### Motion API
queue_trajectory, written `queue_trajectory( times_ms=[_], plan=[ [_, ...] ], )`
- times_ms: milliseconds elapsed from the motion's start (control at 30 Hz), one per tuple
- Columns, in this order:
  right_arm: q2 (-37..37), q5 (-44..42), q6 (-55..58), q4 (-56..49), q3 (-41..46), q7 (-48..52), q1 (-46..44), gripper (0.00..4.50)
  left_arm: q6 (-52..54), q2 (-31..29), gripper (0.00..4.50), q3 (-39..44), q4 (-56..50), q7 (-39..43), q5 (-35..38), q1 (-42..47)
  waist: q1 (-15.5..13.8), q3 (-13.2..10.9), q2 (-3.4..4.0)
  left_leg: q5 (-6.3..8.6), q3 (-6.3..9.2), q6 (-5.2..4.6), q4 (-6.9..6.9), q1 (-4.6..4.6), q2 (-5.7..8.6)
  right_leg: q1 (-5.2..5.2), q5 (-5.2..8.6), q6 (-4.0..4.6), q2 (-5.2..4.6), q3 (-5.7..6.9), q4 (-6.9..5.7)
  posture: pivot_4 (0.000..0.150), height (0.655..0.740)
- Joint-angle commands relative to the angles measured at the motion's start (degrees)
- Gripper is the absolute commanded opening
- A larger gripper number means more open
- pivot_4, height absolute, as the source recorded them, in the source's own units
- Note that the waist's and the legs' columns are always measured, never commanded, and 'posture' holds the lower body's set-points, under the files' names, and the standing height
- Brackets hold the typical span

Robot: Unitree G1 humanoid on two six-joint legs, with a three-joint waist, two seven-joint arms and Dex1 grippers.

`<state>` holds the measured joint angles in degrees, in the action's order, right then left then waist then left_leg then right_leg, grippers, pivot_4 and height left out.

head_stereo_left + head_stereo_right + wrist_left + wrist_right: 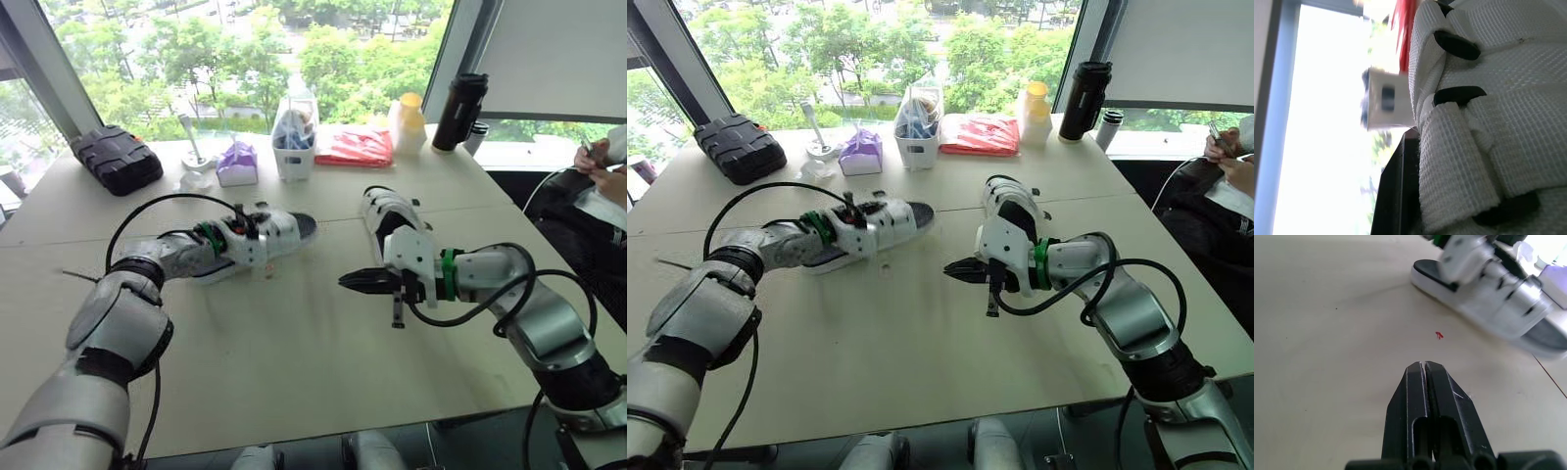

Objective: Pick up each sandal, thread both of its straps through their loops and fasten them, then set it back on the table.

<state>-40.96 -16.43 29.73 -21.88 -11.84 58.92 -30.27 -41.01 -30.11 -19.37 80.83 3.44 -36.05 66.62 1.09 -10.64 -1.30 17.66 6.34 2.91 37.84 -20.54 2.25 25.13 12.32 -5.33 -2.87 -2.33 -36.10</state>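
Observation:
One white sandal with a black sole (279, 233) lies on the table left of centre. My left gripper (240, 227) is down on its upper. The left wrist view shows the woven straps (1488, 122) and black loops (1457, 45) up close. The second white sandal (390, 217) lies right of centre, toe pointing away from me. My right gripper (355, 282) hovers low over bare tabletop in front of this sandal, pointing left. It is shut with nothing in it, as the right wrist view shows (1425, 366). The first sandal (1533, 328) lies ahead of it.
Along the window edge of the table stand a black case (116, 157), a purple tissue pack (236, 162), a white container (295, 137), a red packet (355, 147), a yellow-capped bottle (407, 122) and a black flask (458, 110). A person (605, 171) sits at far right.

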Motion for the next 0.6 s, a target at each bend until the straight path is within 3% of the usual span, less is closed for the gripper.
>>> queue_trajectory(
  times_ms=[33,200,333,600],
  plan=[
    [1.1,0.4,-2.2,0.9,-0.4,0.4,-2.2,0.00,16.5,1.5,0.03,11.1,-2.1,11.0,13.7,-1.0,0.1,0.0,0.00,0.07,0.00,-0.12,0.06,0.02,0.00,-0.03,0.00,0.00,-0.01,0.00,-0.03,0.150,0.7400],
    [2.0,0.9,-3.8,2.6,-1.4,0.9,-3.4,0.00,27.4,2.6,0.03,14.0,-6.0,11.5,17.0,-2.1,-0.1,0.0,0.01,0.14,0.00,-0.25,0.13,0.02,0.02,-0.04,0.00,0.00,-0.04,-0.01,-0.02,0.150,0.7400],
    [2.9,0.9,-4.5,3.3,-1.9,1.2,-4.0,0.00,32.1,3.0,0.03,8.3,-9.6,-0.9,10.3,-3.5,-0.3,0.0,0.02,0.15,0.01,-0.25,0.13,0.08,0.05,-0.10,-0.01,-0.01,-0.07,-0.03,-0.01,0.150,0.7400],
    [3.9,2.0,-5.5,4.0,-3.0,1.0,-4.4,0.00,45.8,4.2,0.03,-0.1,-8.4,-7.7,2.2,-1.9,0.4,0.0,0.03,0.13,0.02,-0.23,0.15,0.23,-0.04,-0.15,-0.04,0.04,0.09,-0.05,-0.09,0.150,0.7400]
  ],
)
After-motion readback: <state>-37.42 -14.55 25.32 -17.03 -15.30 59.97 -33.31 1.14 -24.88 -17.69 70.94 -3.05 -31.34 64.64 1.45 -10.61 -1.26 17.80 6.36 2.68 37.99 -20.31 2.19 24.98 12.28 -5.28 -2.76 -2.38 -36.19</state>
